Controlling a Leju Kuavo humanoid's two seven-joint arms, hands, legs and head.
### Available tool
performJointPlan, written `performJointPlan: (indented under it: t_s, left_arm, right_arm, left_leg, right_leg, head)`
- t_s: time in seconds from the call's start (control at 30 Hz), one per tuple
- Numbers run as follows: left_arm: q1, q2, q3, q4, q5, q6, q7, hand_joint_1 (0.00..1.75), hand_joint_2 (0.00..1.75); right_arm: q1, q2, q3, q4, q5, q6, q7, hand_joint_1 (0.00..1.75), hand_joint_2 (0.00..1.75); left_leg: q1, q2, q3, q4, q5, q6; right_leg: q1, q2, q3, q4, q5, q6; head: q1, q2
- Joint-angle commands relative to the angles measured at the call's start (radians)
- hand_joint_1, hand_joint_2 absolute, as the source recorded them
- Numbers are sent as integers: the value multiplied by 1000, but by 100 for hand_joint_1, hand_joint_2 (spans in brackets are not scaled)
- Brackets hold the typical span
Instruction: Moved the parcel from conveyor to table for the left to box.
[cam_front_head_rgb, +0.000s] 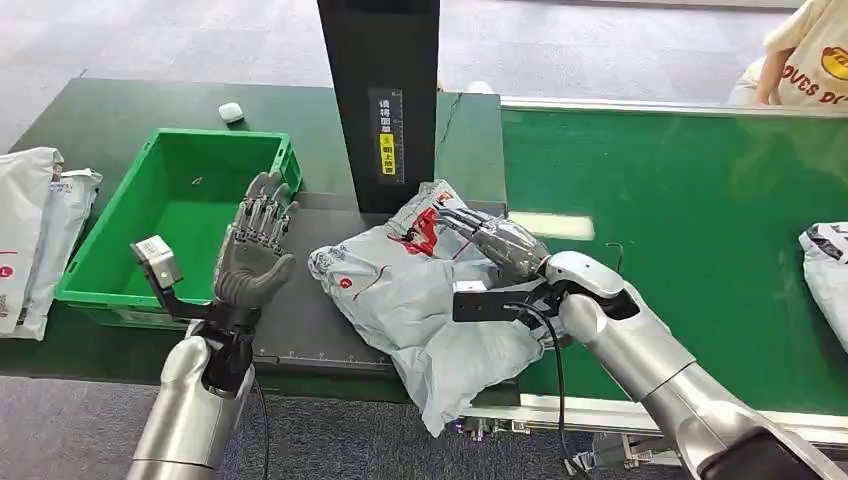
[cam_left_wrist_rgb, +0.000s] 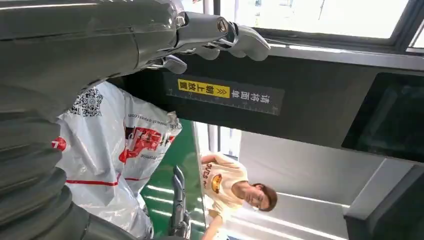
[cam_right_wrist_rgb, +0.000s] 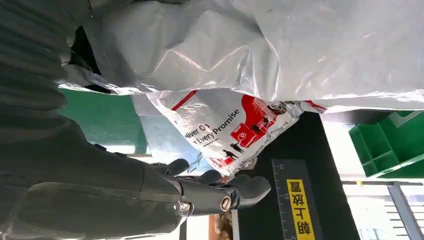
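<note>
grey parcel (cam_front_head_rgb: 410, 290) under right hand (cam_front_head_rgb: 495, 240) at tabletop (cam_front_head_rgb: 310, 310) edge beside conveyor (cam_front_head_rgb: 680, 210), left hand (cam_front_head_rgb: 255, 245) raised, fingers spread, nothing held, by green box (cam_front_head_rgb: 180, 215)

parcel (cam_right_wrist_rgb: 235, 125) "Deliver On Every Promise"

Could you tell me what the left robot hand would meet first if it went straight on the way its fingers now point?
Probably nothing near: the left robot hand points up and away over the green crate, though depth is unclear.

Second parcel (cam_front_head_rgb: 828, 268), cut by edge
</note>
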Motion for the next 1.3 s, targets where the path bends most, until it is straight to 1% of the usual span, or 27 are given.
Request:
performJointPlan:
  t_s: [0.03,0.07,0.1,0.2,0.23,0.3,0.5,0.53,0.63,0.8,0.87,0.9,1.0,1.03,1.13,1.17,1.23,1.27,1.3]
  left_arm:
    - [-22,17,-19,17,-1,0,1,0,175]
    - [-22,17,-19,17,-1,0,1,0,175]
    - [-22,17,-19,17,-1,0,1,0,175]
    - [-22,17,-19,17,-1,0,1,0,175]
    - [-22,17,-19,17,-1,0,1,0,175]
    - [-22,17,-19,17,-1,0,1,0,175]
    - [-22,17,-19,17,-1,0,1,0,175]
    - [-22,17,-19,17,-1,0,1,0,175]
    - [-22,17,-19,17,-1,0,1,0,175]
    - [-22,17,-19,17,-1,0,1,0,175]
    - [-22,17,-19,17,-1,0,1,0,175]
    - [-22,17,-19,17,-1,0,1,0,175]
    - [-22,17,-19,17,-1,0,1,0,175]
    - [-22,17,-19,17,-1,0,1,0,175]
    - [-22,17,-19,17,-1,0,1,0,175]
    - [-22,17,-19,17,-1,0,1,0,175]
    - [-22,17,-19,17,-1,0,1,0,175]
    - [-22,17,-19,17,-1,0,1,0,175]
    - [-22,17,-19,17,-1,0,1,0,175]
  right_arm:
    - [-22,-11,23,3,2,1,-2,0,175]
    - [-22,-11,23,3,2,1,-2,0,175]
    - [-22,-11,23,3,2,1,-2,0,175]
    - [-22,-11,23,3,2,1,-2,0,175]
    - [-22,-11,23,3,2,1,-2,0,175]
    - [-22,-11,23,3,2,1,-2,0,175]
    - [-22,-11,23,3,2,1,-2,0,175]
    - [-22,-11,23,3,2,1,-2,0,175]
    - [-22,-11,23,3,2,1,-2,0,175]
    - [-22,-11,23,3,2,1,-2,0,175]
    - [-22,-11,23,3,2,1,-2,0,175]
    - [-22,-11,23,3,2,1,-2,0,175]
    - [-22,-11,23,3,2,1,-2,0,175]
    - [-22,-11,23,3,2,1,-2,0,175]
    - [-22,-11,23,3,2,1,-2,0,175]
    - [-22,-11,23,3,2,1,-2,0,175]
    - [-22,-11,23,3,2,1,-2,0,175]
    - [-22,-11,23,3,2,1,-2,0,175]
    - [-22,-11,23,3,2,1,-2,0,175]
  left_leg:
    - [0,0,3,-1,-1,0]
    - [0,0,1,-1,0,0]
    - [0,1,4,-1,-1,0]
    - [0,0,1,0,0,0]
    - [0,0,3,-1,-1,0]
    - [0,0,1,-1,0,0]
    - [0,0,2,-1,0,0]
    - [0,1,4,-1,-1,0]
    - [0,0,1,-1,0,0]
    - [0,0,4,-1,-1,0]
    - [0,0,2,-1,0,0]
    - [0,0,4,-1,-1,0]
    - [0,0,2,-1,-1,0]
    - [0,1,4,-1,-1,0]
    - [0,0,1,0,0,0]
    - [0,0,3,-1,-1,0]
    - [0,0,1,-1,0,0]
    - [0,0,3,-1,-1,0]
    - [0,0,2,-1,0,0]
  right_leg:
    - [0,0,3,-1,-1,-1]
    - [0,0,1,-1,0,-1]
    - [0,0,4,-1,-1,-1]
    - [0,0,1,0,0,0]
    - [0,0,3,-1,-1,-1]
    - [0,0,1,0,0,0]
    - [0,0,2,0,0,-1]
    - [0,0,4,-1,-1,-1]
    - [0,0,1,-1,0,-1]
    - [0,0,4,-1,-1,-1]
    - [0,0,2,-1,0,-1]
    - [0,0,4,-1,-1,-1]
    - [0,0,2,-1,-1,-1]
    - [0,0,4,-1,-1,-1]
    - [0,0,1,0,0,0]
    - [0,0,3,-1,-1,-1]
    - [0,0,1,0,0,0]
    - [0,0,3,-1,-1,-1]
    - [0,0,2,-1,0,-1]
  head:
    - [0,0]
    - [0,0]
    - [0,0]
    - [0,0]
    - [0,0]
    - [0,0]
    - [0,0]
    - [0,0]
    - [0,0]
    - [0,0]
    - [0,0]
    - [0,0]
    - [0,0]
    - [0,0]
    - [0,0]
    - [0,0]
    - [0,0]
    - [0,0]
    - [0,0]
